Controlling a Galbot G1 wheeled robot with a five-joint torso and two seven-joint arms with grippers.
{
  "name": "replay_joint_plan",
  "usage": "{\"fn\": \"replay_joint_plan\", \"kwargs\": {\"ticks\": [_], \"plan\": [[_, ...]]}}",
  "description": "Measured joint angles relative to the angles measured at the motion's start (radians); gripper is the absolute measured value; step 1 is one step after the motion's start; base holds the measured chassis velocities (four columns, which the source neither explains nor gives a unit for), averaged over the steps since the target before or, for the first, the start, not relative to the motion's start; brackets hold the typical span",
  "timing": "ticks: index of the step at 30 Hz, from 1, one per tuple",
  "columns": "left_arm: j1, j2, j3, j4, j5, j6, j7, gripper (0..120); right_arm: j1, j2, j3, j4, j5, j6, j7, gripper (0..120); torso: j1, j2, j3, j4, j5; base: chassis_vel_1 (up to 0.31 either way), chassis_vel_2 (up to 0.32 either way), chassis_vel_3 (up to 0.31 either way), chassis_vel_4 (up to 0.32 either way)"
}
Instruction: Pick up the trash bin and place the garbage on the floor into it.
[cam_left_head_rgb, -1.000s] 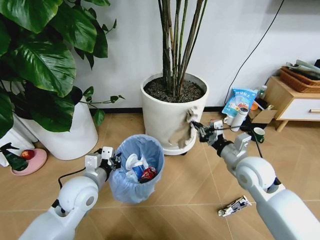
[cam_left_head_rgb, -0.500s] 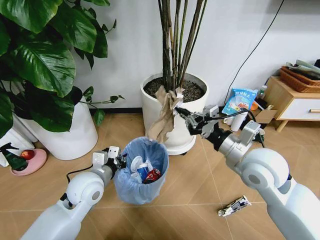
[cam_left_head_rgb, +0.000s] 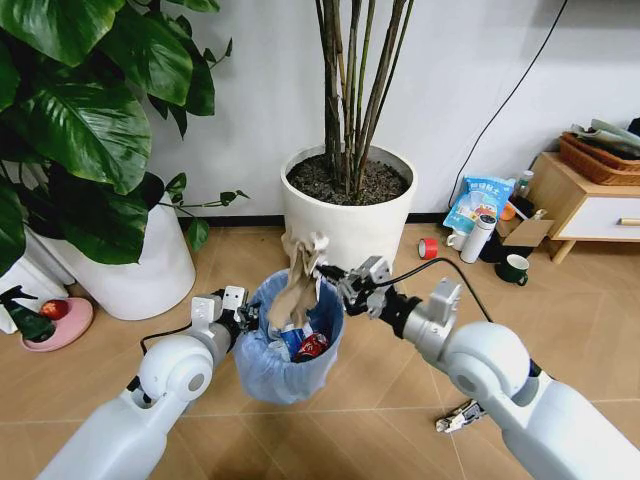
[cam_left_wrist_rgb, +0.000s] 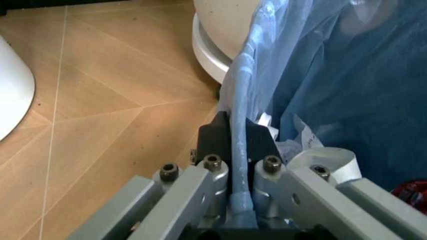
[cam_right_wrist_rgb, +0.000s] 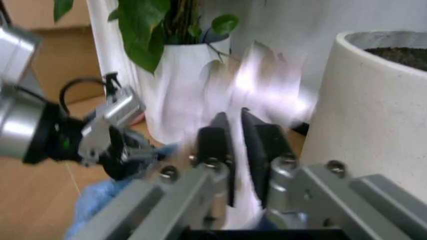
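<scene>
Above trash bin (cam_left_head_rgb: 290, 345), paper (cam_left_head_rgb: 297, 285) in right pincer (cam_left_head_rgb: 328, 272).

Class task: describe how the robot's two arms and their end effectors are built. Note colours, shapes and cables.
Both arms have glossy white rounded shells with bulbous joints, grey metal wrist sections and loose black cables. The left end effector and right end effector have silver bolted brackets and flat black fingers.
</scene>
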Motion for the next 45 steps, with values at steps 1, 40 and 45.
{"fn": "replay_joint_plan", "kwargs": {"ticks": [1, 40, 45], "plan": [[0.000, 0.000, 0.000, 0.000, 0.000, 0.000, 0.000, 0, 0.000, 0.000, 0.000, 0.000, 0.000, 0.000, 0.000, 8, 0.000, 0.000, 0.000, 0.0000, 0.0000, 0.000, 0.000, 0.000, 0.000], [0.113, -0.109, -0.097, -0.076, 0.144, -0.037, 0.011, 0, -0.503, 0.401, 0.482, -0.291, 0.078, 0.001, 0.664, 100, 0.000, 0.000, 0.000, -0.0001, 0.0003, 0.000, 0.000, 0.000, 0.000], [0.122, -0.110, -0.098, -0.088, 0.149, -0.038, 0.014, 0, -0.490, 0.424, 0.530, -0.381, 0.149, -0.024, 0.687, 100, 0.000, 0.000, 0.000, 0.0000, 0.0001, 0.000, 0.000, 0.000, 0.000]]}}
